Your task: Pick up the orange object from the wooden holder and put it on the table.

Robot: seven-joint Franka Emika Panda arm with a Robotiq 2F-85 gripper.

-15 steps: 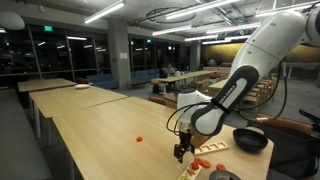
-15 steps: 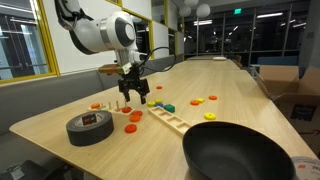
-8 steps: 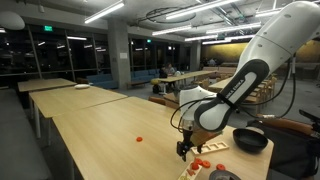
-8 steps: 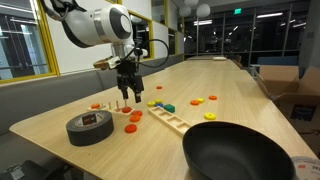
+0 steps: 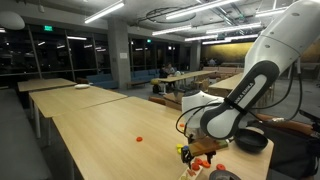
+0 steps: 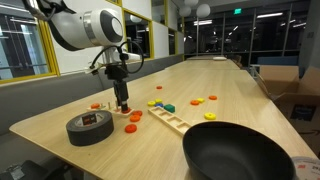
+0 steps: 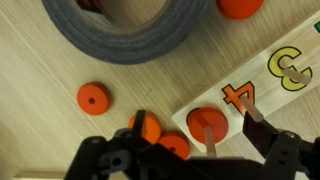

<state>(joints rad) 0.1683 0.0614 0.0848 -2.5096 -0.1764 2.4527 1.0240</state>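
In the wrist view an orange disc [image 7: 200, 131] sits on a peg at the end of the wooden holder [image 7: 262, 88], next to the printed numbers 4 and 3. My gripper [image 7: 198, 117] is open, with one finger on each side of this disc, low over the holder. In both exterior views the gripper [image 6: 122, 103] [image 5: 188, 153] hangs at the end of the holder [image 6: 168, 119] that lies near the tape roll, on the long light-wood table [image 6: 215, 80]. The disc itself shows at the fingertips in the second exterior view.
A grey tape roll [image 6: 90, 127] [image 7: 120, 35] lies close to the gripper. Loose orange discs [image 7: 93, 98] [image 7: 175, 146] [image 6: 131, 127] lie around it, and one farther off [image 5: 139, 138]. Yellow [image 6: 152, 102] and blue [image 6: 168, 106] pieces lie beyond the holder. A black bowl [image 6: 240, 150] stands near the camera.
The gripper has moved along the holder toward the tape-roll end, so that it now straddles the end peg. Nothing was grasped.
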